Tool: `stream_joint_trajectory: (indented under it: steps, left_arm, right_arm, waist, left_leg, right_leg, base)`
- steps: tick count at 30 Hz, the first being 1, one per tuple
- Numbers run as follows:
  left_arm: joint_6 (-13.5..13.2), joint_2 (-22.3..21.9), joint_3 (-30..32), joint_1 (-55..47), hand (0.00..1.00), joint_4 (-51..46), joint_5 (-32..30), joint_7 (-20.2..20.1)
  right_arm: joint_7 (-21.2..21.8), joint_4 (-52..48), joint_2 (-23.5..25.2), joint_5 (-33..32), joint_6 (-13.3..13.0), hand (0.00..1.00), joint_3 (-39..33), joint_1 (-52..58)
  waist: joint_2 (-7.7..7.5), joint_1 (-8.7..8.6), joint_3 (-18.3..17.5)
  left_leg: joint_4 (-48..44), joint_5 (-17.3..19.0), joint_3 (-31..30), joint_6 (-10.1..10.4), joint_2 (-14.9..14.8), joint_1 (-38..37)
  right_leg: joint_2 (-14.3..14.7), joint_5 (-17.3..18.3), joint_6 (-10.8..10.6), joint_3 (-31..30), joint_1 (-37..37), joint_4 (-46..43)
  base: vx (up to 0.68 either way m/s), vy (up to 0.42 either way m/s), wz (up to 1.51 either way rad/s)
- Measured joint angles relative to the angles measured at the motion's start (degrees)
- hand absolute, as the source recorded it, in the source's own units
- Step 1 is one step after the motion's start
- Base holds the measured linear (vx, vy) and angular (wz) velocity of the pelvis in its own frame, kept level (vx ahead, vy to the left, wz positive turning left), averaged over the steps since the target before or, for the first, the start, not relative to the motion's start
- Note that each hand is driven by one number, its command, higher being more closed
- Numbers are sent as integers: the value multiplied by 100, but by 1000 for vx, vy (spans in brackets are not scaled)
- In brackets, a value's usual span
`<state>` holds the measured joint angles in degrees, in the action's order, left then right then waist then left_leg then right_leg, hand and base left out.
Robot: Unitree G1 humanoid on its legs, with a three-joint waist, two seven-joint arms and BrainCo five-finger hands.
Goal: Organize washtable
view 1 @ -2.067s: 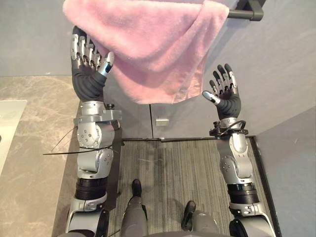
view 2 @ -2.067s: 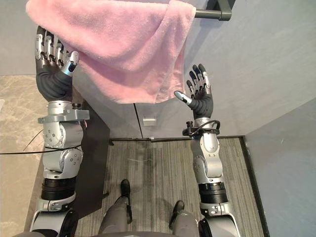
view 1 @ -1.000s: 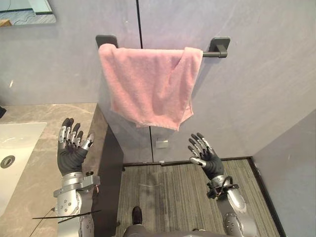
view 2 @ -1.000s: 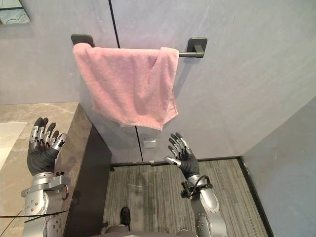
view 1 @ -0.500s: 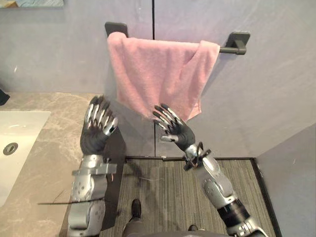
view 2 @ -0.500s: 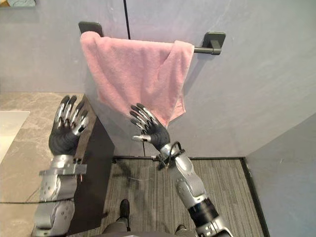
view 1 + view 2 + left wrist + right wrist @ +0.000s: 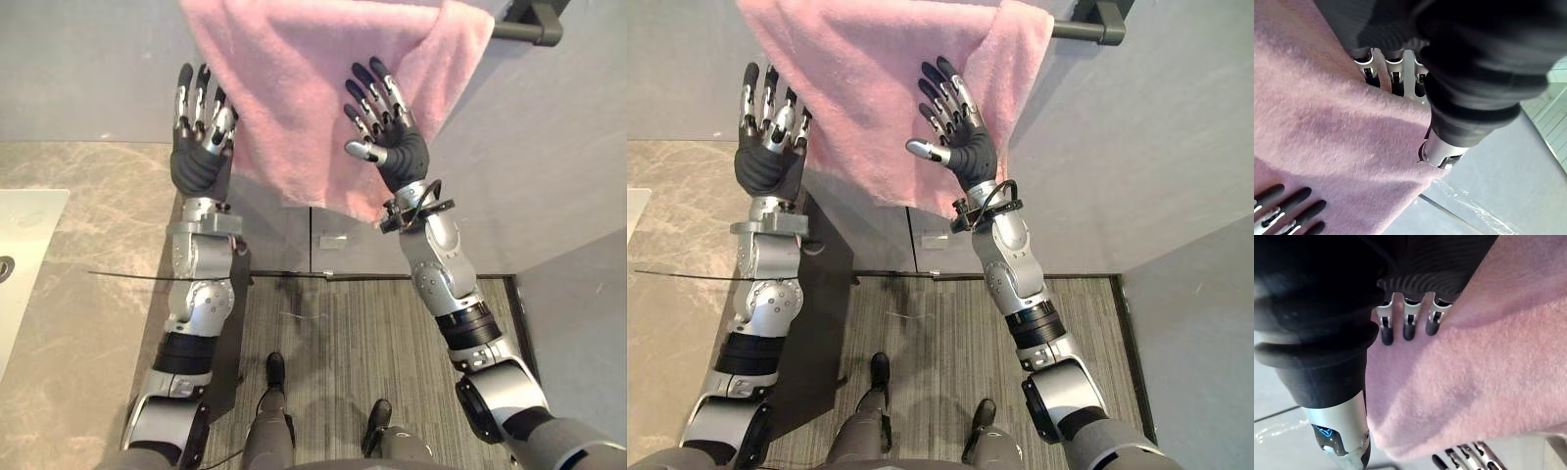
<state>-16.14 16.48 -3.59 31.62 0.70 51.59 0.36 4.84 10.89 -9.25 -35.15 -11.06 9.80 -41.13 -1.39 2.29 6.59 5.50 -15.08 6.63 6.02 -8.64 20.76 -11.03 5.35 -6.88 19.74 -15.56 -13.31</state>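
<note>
1. The pink towel [image 7: 294,78] hangs draped over a dark towel bar [image 7: 527,29] on the grey wall. The bar's right end and bracket stick out past the cloth's right edge.
2. My left hand [image 7: 201,157] is raised at the towel's left edge. Its fingers are straight, close together and pointing up, and it holds nothing.
3. My right hand [image 7: 400,152] is raised in front of the towel's right half, at about the same height as the left. Its fingers are close together, the thumb points out toward the left hand, and no cloth is in its grasp.
4. The 2 hands stand well apart, with the middle of the towel hanging between them.
5. In both wrist views the pink cloth lies very close past the fingers. I cannot tell whether any fingertip actually touches it.
6. The towel's lower edge hangs free just above the right wrist, in front of the wall panels.
7. The marbled counter [image 7: 88,255] lies to the left, below the left arm, with the white sink [image 7: 18,255] at its far left.
8. Striped grey carpet [image 7: 343,333] covers the floor below the towel.
</note>
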Motion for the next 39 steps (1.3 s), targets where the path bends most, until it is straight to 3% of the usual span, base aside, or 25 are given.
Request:
stream_joint_trajectory:
  steps: [9,22,27,32,34,39]
  left_arm:
    - [-140,439,216,609,0,486,4,121]
    - [-193,464,378,565,0,490,57,101]
    - [-193,439,393,457,0,480,34,104]
    - [-153,116,272,-207,0,182,-44,77]
    - [-17,-89,131,-723,0,-163,-43,-130]
    - [208,-286,-96,-1404,0,-603,-43,-434]
  right_arm:
    - [-516,1090,-852,141,-95,0,-780,-1031]
    - [-620,1308,-1122,258,-108,0,-1237,-940]
    - [-592,1266,-1017,310,-102,0,-1445,-478]
    - [-432,790,-460,327,-90,0,-1303,415]
    - [-296,790,-238,381,-33,0,-1114,804]
    - [-63,777,-46,419,127,0,-913,1479]
  waist:
    - [31,3,332]
    - [107,-14,392]
    - [106,-16,392]
    - [106,-47,391]
    - [106,-152,391]
    - [108,-152,391]
  left_leg:
    - [1,-49,86,-62,4,275]
    - [0,-50,139,-64,56,241]
    - [-1,-49,193,-65,52,181]
    - [-2,-36,309,-63,15,18]
    - [-1,-24,293,-66,6,-78]
    - [0,8,275,-63,2,-293]
  right_leg:
    - [-99,109,23,-179,-594,-528]
    - [-152,121,4,-240,-600,-566]
    - [-150,121,4,-288,-575,-560]
    - [-112,121,4,-390,-471,-526]
    - [-96,120,4,-363,-354,-478]
    - [-86,120,3,-318,-86,-407]
  base:
    - [-33,-15,-5]
    - [16,-33,-1]
    - [26,-46,-5]
    - [26,-45,-10]
    - [34,-52,1]
    - [9,-24,3]
